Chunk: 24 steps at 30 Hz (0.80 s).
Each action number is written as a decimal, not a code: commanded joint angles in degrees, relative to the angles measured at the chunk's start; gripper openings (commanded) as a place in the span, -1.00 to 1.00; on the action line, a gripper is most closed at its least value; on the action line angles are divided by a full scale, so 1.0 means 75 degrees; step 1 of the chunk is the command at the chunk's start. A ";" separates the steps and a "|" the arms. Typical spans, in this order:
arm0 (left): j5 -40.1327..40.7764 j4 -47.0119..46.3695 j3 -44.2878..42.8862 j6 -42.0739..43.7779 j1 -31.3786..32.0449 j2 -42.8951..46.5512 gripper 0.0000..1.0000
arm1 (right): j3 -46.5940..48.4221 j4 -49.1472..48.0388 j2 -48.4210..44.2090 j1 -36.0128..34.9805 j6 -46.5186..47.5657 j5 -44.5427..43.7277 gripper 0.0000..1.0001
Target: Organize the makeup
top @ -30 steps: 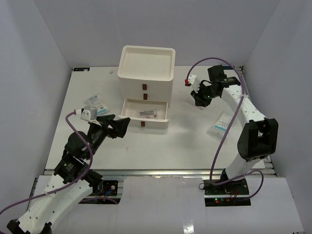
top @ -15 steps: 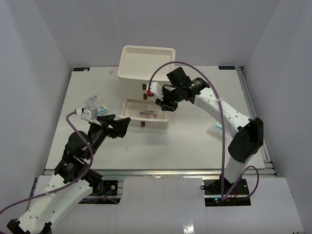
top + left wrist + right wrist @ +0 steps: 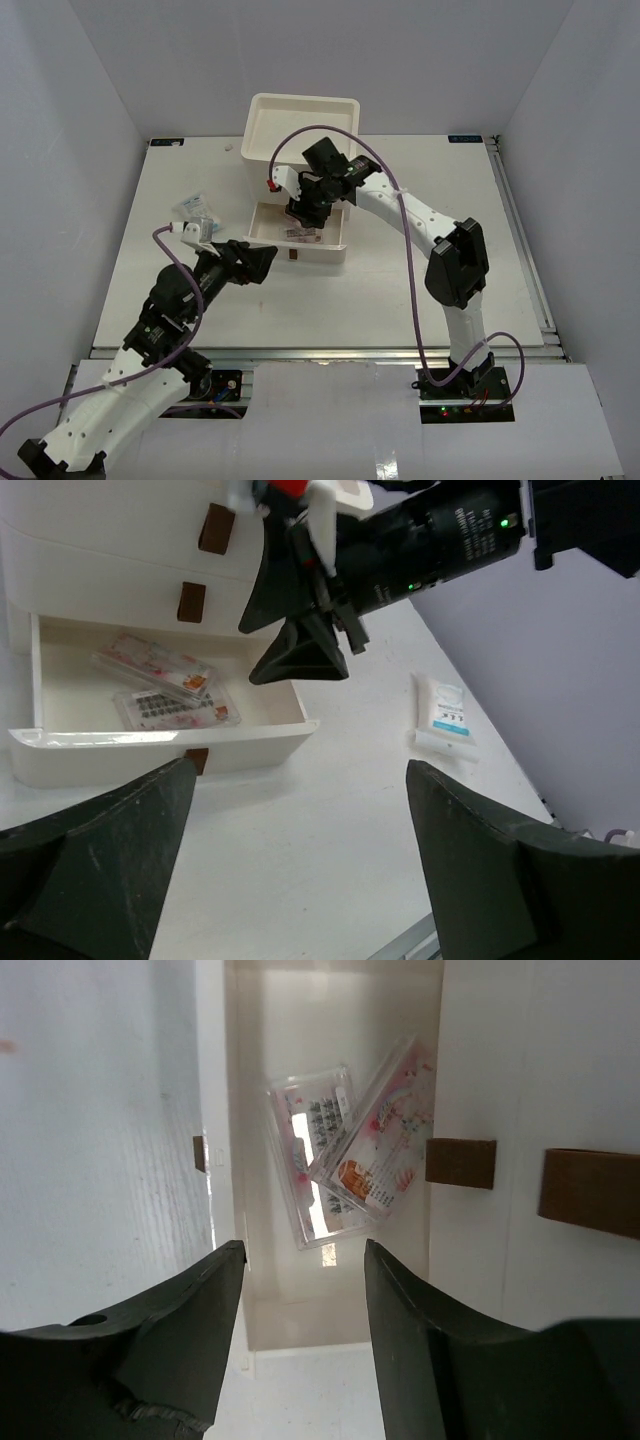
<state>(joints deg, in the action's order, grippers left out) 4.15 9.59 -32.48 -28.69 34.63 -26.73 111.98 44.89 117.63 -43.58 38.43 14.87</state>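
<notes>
The white drawer box [image 3: 268,176] has its bottom drawer [image 3: 300,255] pulled out. Two flat clear packets with pink-red print lie in it, one [image 3: 381,1143] overlapping the other [image 3: 312,1170]; the left wrist view shows them too [image 3: 158,666]. My right gripper [image 3: 304,212] hovers over the drawer, open, with nothing between its fingers [image 3: 302,1252]. My left gripper [image 3: 256,262] hangs open and empty just in front of the drawer's left corner [image 3: 300,770]. Clear sachets with blue print [image 3: 196,212] lie at the left.
Another blue-print sachet [image 3: 445,716] lies on the table right of the box; the right arm hides it in the top view. The two upper drawers, with brown handles [image 3: 460,1162], are shut. The box top is a shallow tray [image 3: 302,100].
The right arm swung left from the table's right side to above the open drawer, and its jaws have opened wider. The left arm shifted slightly towards the drawer.
</notes>
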 commanded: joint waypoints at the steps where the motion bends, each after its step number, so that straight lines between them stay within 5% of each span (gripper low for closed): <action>1: -0.0408 -0.0510 0.0431 -0.0794 0.0000 -0.0771 0.78 | 0.0566 -0.0429 -0.1311 0.0152 -0.0199 0.1109 0.16; 11: -0.0389 -0.1733 0.1501 -0.1918 0.0000 -0.2569 -0.26 | 0.0457 -0.1522 -0.2042 0.0318 0.0824 0.0343 0.70; 19: -0.0411 -0.3043 0.1497 -0.1533 -0.0280 -0.4426 -0.28 | 0.1287 -0.1625 -0.0713 0.0654 0.1128 -0.0086 0.72; 24: -0.0519 -0.3909 0.1288 -0.1324 -0.0579 -0.5719 -0.28 | 0.1661 -0.1624 -0.0202 0.0832 0.1026 -0.0291 0.28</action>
<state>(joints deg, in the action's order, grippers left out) 1.03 -11.91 -20.96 -40.59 32.16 -63.39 120.28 33.98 115.02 -38.55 46.01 14.52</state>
